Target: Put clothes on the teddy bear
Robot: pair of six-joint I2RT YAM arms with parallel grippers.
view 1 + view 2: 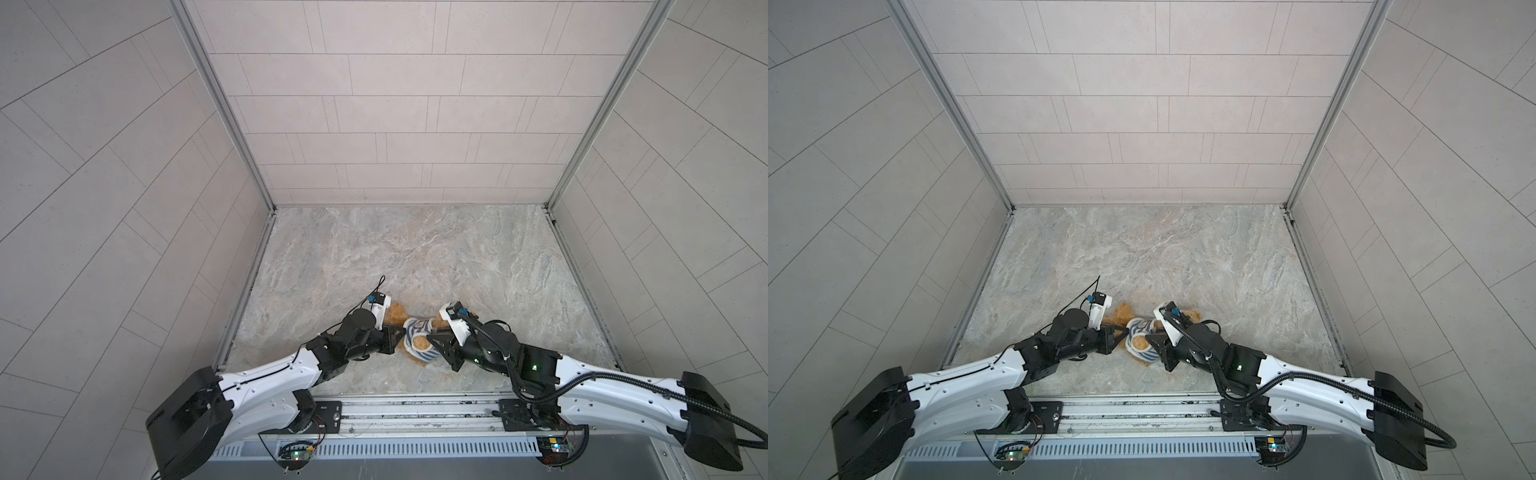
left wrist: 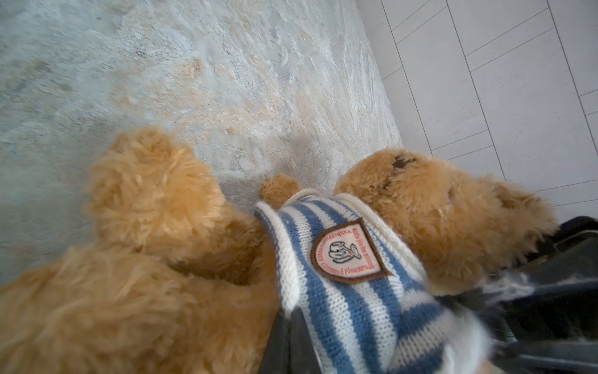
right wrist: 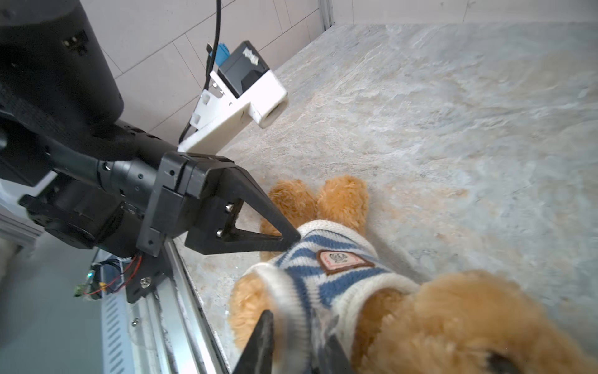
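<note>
The teddy bear (image 1: 397,313) (image 1: 1123,311) lies on the marble table between both grippers, near the front. It wears a blue-and-white striped shirt (image 1: 413,328) (image 2: 339,307) (image 3: 339,278) with a badge (image 2: 348,255). Its head (image 2: 437,207) points toward the right arm and its legs (image 3: 323,200) toward the left. My left gripper (image 1: 402,332) (image 2: 293,315) (image 3: 296,239) is shut on the shirt's lower hem. The jaws of my right gripper (image 1: 432,333) (image 3: 297,327) stand parted, with the blurred white sleeve cuff between them beside the bear's arm.
The marble table (image 1: 415,249) is walled by tiled panels at the back and both sides. A metal rail (image 1: 415,409) runs along the front edge, in front of the bear. Both arms lean in low over the front of the table.
</note>
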